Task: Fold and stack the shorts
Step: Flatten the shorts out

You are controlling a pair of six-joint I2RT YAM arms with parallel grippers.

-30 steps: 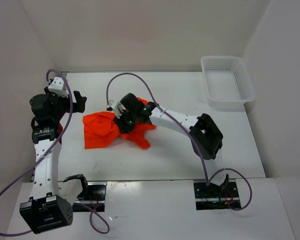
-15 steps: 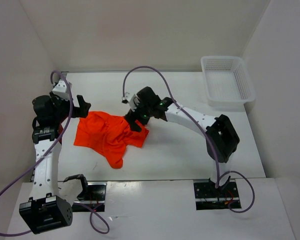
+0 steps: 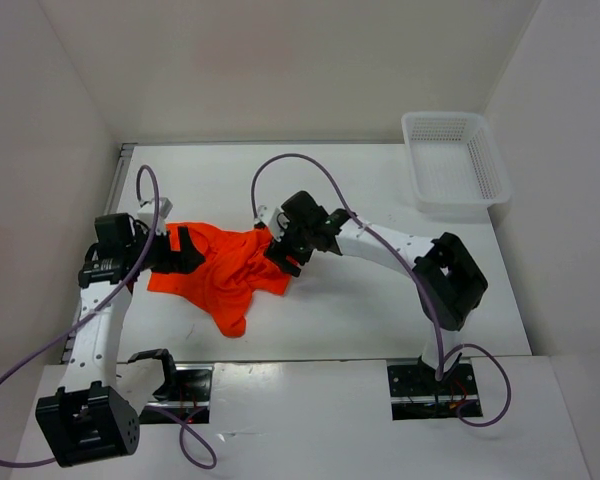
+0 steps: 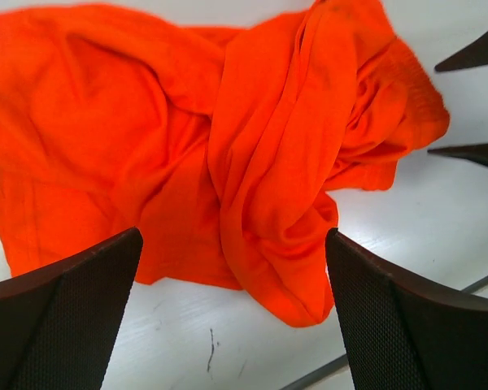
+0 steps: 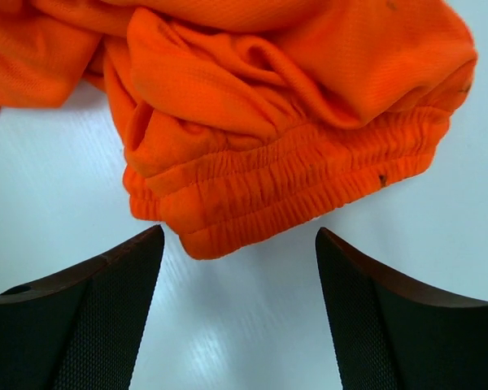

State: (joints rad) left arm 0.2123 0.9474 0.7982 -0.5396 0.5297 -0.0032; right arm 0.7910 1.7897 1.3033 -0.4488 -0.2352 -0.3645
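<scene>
The orange-red shorts [image 3: 225, 272] lie crumpled on the white table, left of centre, with one fold hanging toward the near edge. My left gripper [image 3: 185, 250] is open and empty, hovering over the shorts' left part; its view shows the rumpled cloth [image 4: 228, 154] between its fingers [image 4: 61, 317]. My right gripper [image 3: 283, 252] is open and empty at the shorts' right edge. Its view shows the elastic waistband [image 5: 293, 195] just ahead of its fingertips [image 5: 106, 301], not touching.
A white mesh basket [image 3: 453, 162] stands at the far right corner of the table [image 3: 380, 300]. White walls close in the left, back and right sides. Purple cables loop above both arms.
The right gripper let go of the shorts and backed slightly right. The shorts dropped and spread left and nearer. The left arm swung down from the far left onto the cloth's left side.
</scene>
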